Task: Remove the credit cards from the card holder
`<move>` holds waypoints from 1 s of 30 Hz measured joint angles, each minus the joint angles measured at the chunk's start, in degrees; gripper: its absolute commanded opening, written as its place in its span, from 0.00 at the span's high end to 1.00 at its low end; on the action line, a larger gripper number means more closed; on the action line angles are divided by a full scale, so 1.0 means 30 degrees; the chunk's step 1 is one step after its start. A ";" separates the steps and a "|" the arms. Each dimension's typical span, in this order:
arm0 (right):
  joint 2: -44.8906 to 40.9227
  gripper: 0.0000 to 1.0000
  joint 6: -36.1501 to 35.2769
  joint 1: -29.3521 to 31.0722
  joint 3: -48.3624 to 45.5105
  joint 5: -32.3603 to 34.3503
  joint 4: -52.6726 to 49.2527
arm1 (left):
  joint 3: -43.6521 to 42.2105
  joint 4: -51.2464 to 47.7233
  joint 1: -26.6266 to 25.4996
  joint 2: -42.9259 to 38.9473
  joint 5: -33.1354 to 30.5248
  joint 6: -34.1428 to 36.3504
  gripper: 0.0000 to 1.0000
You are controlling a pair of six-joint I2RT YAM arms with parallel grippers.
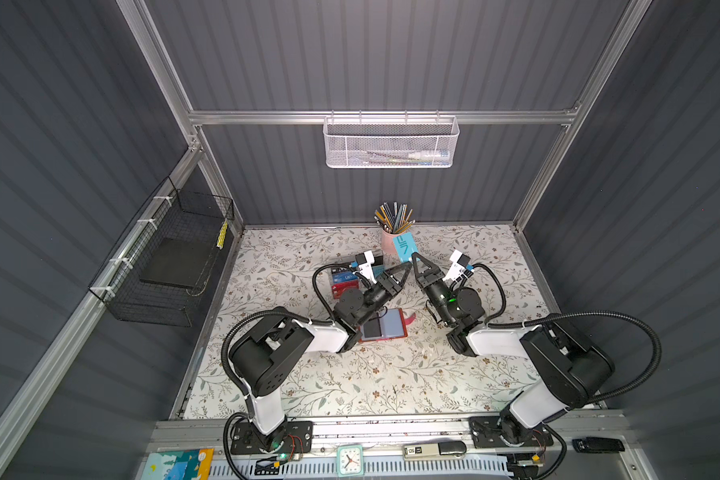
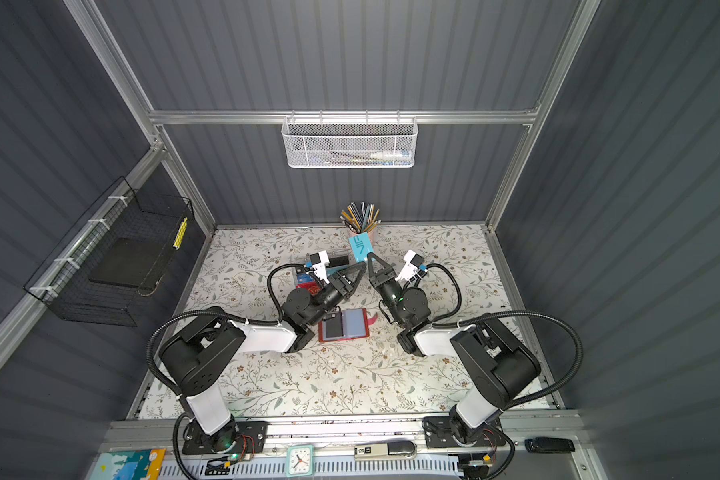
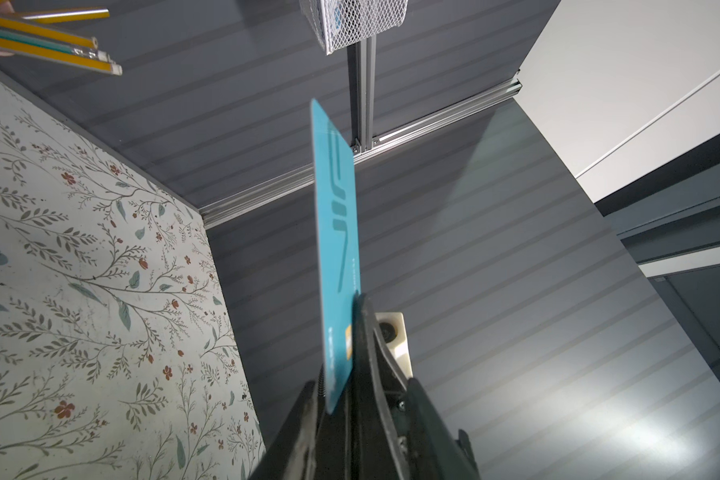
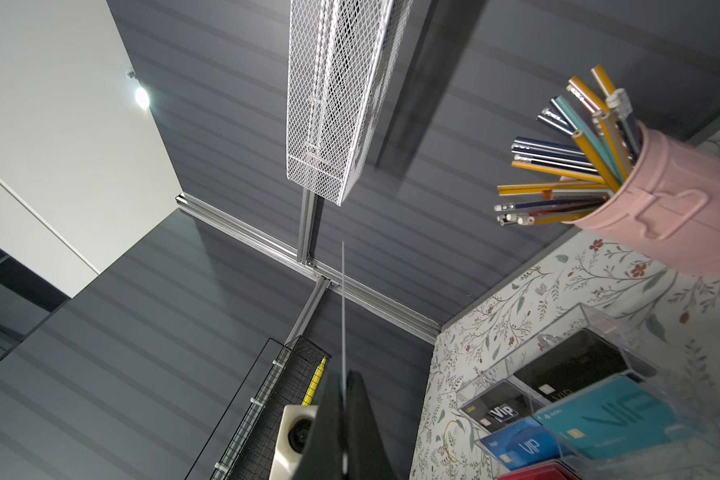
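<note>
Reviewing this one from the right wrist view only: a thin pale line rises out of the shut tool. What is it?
Observer: It is the teal card seen edge-on. The left wrist view shows its face, with VIP lettering.
Operator: Where is the left tool?
Observer: In a top view the left tool is tip to tip with the right tool, its jaws apart at the card's lower end.
Operator: And the card holder?
Observer: The card holder lies open on the table, with a dark card in one sleeve.
</note>
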 measured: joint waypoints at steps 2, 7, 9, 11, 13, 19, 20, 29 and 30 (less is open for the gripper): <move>0.0000 1.00 0.0000 0.0000 0.0000 0.0051 0.0015 | 0.0000 0.0051 0.0000 0.0000 -0.0146 0.0015 0.67; 0.0000 1.00 0.0000 0.0007 -0.0015 0.0058 0.0015 | 0.0000 0.0087 0.0000 0.0000 -0.0539 0.0153 0.70; 0.0000 1.00 0.0000 0.0007 -0.0015 0.0058 0.0015 | 0.0007 0.0087 0.0000 0.0000 -0.0619 0.0248 0.71; 0.0000 1.00 0.0000 0.0007 -0.0015 0.0058 0.0015 | 0.0022 0.0080 -0.0007 0.0000 -0.0634 0.0313 0.76; 0.0000 1.00 0.0000 0.0007 -0.0015 0.0058 0.0044 | 0.0087 0.0051 -0.0051 0.0000 -0.0707 0.0401 0.81; 0.0000 1.00 0.0066 0.0007 -0.0015 0.0131 0.0481 | 0.0430 -0.0299 -0.0095 0.0000 -0.0896 0.0612 0.92; 0.0000 1.00 0.0073 0.0007 -0.0015 0.0131 0.0546 | 0.0452 -0.0321 -0.0117 0.0000 -0.0918 0.0656 0.94; 0.0153 0.87 0.0102 -0.0015 0.0029 0.0131 0.0583 | 0.0546 -0.0576 -0.0175 0.0000 -0.0984 0.1086 1.00; 0.0270 0.87 0.0117 -0.0007 0.0036 0.0102 0.0583 | 0.0561 -0.0605 -0.0182 -0.0022 -0.0984 0.1129 1.00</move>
